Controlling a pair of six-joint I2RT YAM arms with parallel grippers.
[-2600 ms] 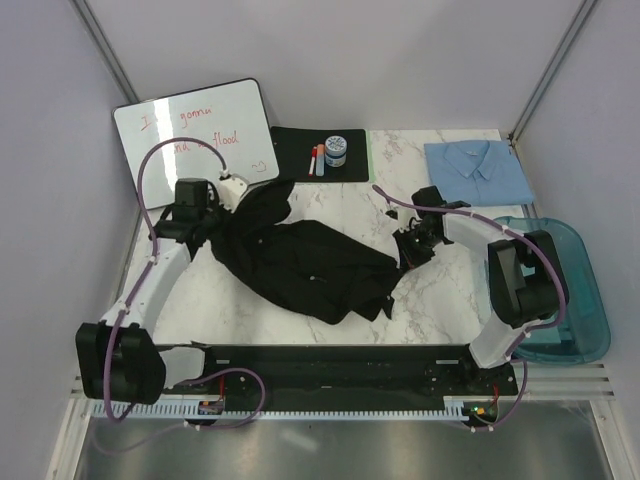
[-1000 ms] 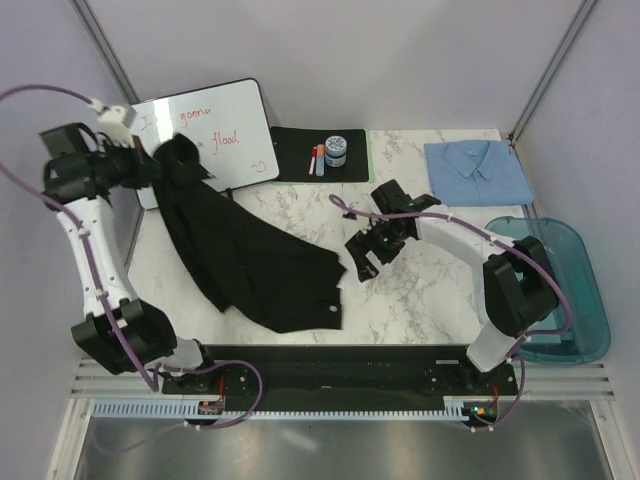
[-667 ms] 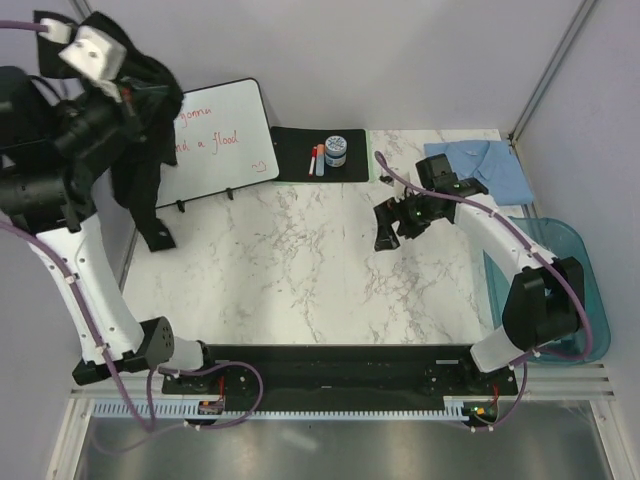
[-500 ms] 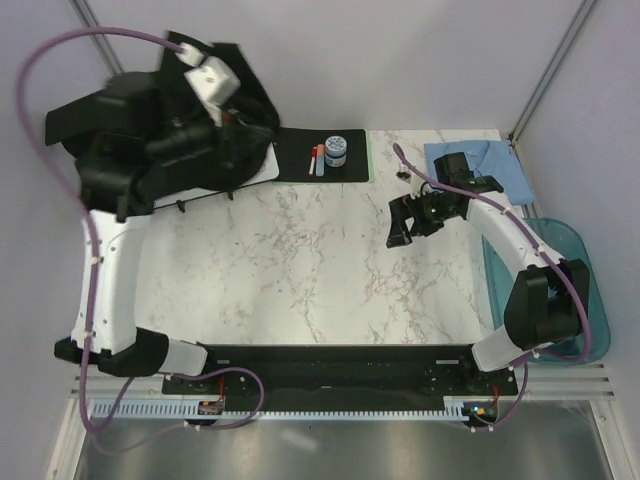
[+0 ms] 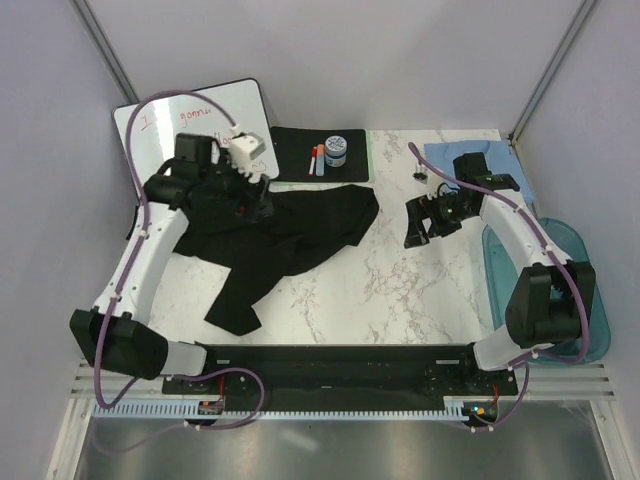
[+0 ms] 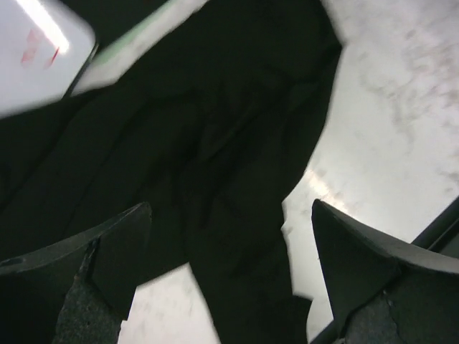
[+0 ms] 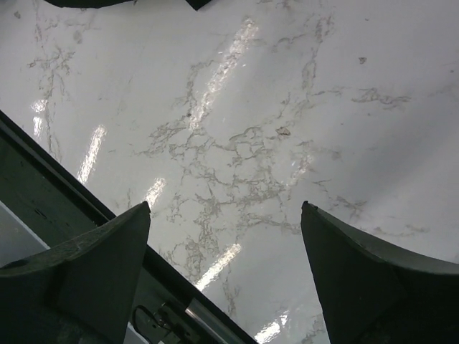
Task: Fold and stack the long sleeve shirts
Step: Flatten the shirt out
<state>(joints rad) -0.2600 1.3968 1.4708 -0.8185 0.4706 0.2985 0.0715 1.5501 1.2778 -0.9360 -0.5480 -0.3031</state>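
The black long sleeve shirt [image 5: 290, 230] lies crumpled across the left half of the marble table, one part trailing toward the front edge. My left gripper [image 5: 255, 198] hovers over its upper left part. In the left wrist view this gripper [image 6: 229, 251] stands open, with the black shirt [image 6: 237, 143] lying loose below the fingers. The light blue shirt [image 5: 490, 155] lies folded at the back right, partly behind my right arm. My right gripper [image 5: 415, 222] is open over bare marble, to the right of the black shirt, and holds nothing [image 7: 226, 236].
A whiteboard [image 5: 150, 125] leans at the back left. Beside it lies a black green-edged mat [image 5: 290, 150] with markers [image 5: 316, 160] and a small jar [image 5: 336, 150]. A teal bin [image 5: 580, 300] sits off the table's right edge.
My left arm swung the black shirt high up at the left, brought it down onto the table and opened, letting it go. My right gripper pulled back to the right and opened.
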